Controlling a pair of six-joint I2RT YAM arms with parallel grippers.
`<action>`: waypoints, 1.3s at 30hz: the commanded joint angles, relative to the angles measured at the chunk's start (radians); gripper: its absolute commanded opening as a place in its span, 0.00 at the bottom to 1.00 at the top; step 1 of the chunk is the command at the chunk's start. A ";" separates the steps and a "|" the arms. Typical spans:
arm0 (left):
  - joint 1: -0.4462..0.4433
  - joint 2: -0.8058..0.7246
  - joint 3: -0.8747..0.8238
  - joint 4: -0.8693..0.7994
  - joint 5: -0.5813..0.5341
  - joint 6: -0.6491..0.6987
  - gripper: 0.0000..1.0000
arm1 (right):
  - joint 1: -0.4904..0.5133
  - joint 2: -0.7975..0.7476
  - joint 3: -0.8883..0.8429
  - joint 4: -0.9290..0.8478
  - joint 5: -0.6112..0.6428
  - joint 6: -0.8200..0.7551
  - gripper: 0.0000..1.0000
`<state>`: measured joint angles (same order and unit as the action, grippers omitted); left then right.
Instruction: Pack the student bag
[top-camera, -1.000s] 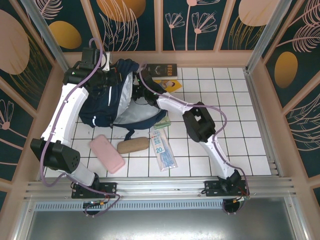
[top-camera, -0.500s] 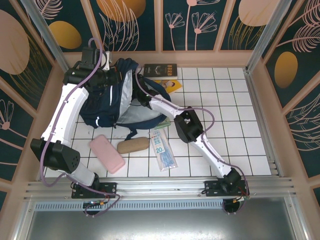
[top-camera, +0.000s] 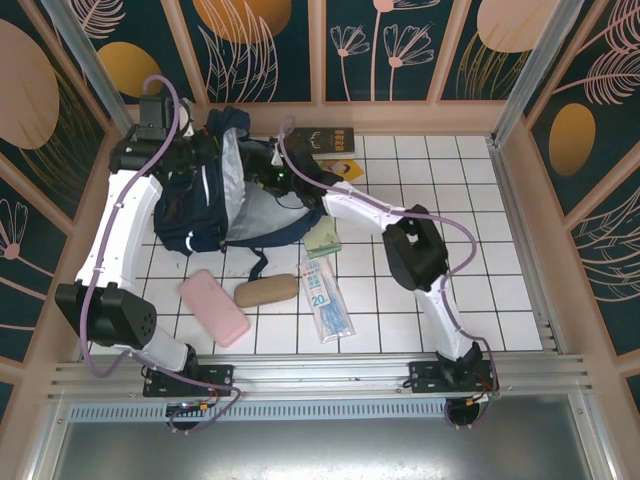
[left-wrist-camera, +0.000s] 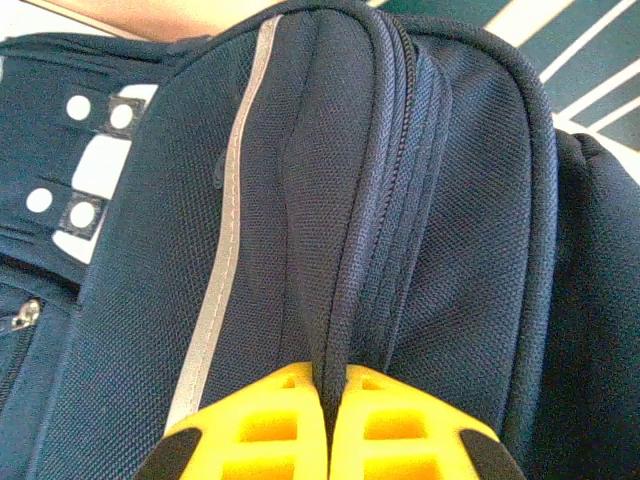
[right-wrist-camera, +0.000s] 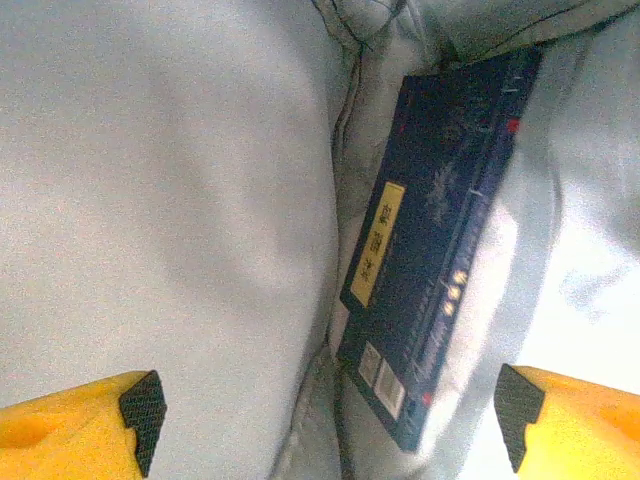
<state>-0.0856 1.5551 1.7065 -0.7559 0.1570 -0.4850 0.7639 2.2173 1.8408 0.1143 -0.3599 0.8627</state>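
Observation:
The student bag (top-camera: 200, 205) is a navy backpack lying at the back left, its pale grey lining (top-camera: 265, 220) showing through the open mouth. My left gripper (top-camera: 205, 152) holds the bag's upper rim. In the left wrist view its yellow fingers (left-wrist-camera: 290, 420) are shut on a navy seam fold by the zip (left-wrist-camera: 385, 230). My right gripper (top-camera: 268, 183) reaches into the mouth. In the right wrist view it (right-wrist-camera: 330, 405) stands open, nothing between its fingers. A dark blue book (right-wrist-camera: 440, 250) lies loose against the lining (right-wrist-camera: 170, 190), just beyond them.
On the tiles by the bag are a dark book (top-camera: 322, 140), a yellow item (top-camera: 347, 168), a green pad (top-camera: 325, 240), a pink case (top-camera: 213, 307), a brown case (top-camera: 266, 290) and a clear packet (top-camera: 325, 302). Wooden walls (top-camera: 520, 200) close the cell in.
My right gripper has opened and let go of the dark blue book inside the bag. My left gripper has pulled the bag's rim up and to the left.

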 joint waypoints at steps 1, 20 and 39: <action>0.068 -0.075 -0.018 0.161 -0.133 -0.064 0.00 | -0.023 -0.161 -0.145 0.145 -0.006 -0.096 0.86; 0.109 0.016 -0.206 0.338 -0.302 -0.024 0.00 | -0.355 -0.421 -0.533 0.058 -0.171 -0.180 0.84; 0.009 0.009 -0.263 0.431 -0.219 -0.087 0.00 | -0.251 -0.194 -0.178 0.175 -0.375 0.019 0.83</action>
<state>-0.1360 1.6253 1.4666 -0.3431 0.0868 -0.5522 0.5392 2.1075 1.6848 0.2150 -0.7399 0.8558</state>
